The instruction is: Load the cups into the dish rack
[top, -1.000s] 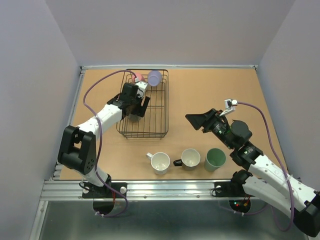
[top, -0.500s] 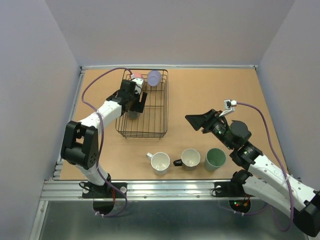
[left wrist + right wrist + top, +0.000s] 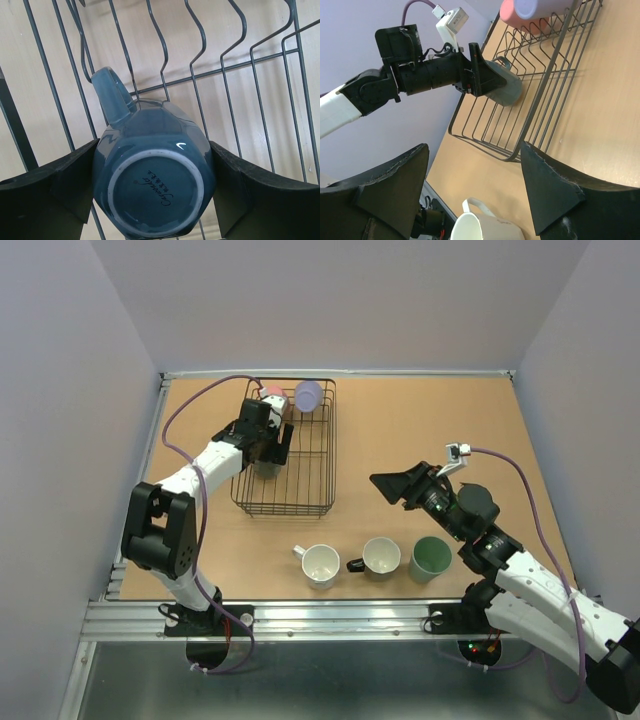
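The black wire dish rack stands at the back left. A pink cup and a lavender cup lie at its far end. My left gripper is inside the rack, shut on a blue-grey cup held bottom-up, with the fingers on both sides of it. On the table in front stand a white cup, a cream cup with a black handle and a mint green cup. My right gripper is open and empty above the table, right of the rack.
The right wrist view shows the rack, the pink cup, the left gripper with its cup and the white cup below the right fingers. Walls close the table on three sides.
My left gripper has carried the blue-grey cup toward the far end of the rack, then held still. My right gripper has shifted slightly.
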Controlling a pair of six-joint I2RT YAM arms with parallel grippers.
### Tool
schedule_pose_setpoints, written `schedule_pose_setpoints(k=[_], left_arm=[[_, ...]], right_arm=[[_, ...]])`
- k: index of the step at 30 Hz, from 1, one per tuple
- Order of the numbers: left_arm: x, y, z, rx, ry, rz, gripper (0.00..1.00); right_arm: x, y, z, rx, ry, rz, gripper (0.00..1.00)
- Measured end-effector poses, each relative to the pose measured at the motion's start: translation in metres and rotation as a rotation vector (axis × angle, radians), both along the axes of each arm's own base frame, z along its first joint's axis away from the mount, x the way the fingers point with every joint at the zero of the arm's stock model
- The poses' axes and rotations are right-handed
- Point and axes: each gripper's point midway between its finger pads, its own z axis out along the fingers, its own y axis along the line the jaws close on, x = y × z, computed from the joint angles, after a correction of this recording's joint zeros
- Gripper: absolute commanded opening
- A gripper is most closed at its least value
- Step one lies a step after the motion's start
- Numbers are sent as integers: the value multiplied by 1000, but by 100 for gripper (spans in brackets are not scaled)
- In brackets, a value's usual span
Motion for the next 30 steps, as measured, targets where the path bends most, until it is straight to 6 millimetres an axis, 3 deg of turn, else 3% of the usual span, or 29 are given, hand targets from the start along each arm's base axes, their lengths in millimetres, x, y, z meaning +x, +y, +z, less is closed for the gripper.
schedule_pose_setpoints(k=[7,8,16,26,30], left_arm=[[1,5,13,5,-37,33,89],[2,7,17,8,-47,42,98],[12,27,48,39,-160,139,99],[15,36,55,56,-191,181,99],[12,39,71,43,-227,194,99]], right_arm=[[-1,1,1,11,6,4,79],[-1,1,1,13,8,4,79],[-1,2,0,21,15,7,79],[-2,1,-12,13,40,7,79],[-4,2,-12,15,41,18,79]])
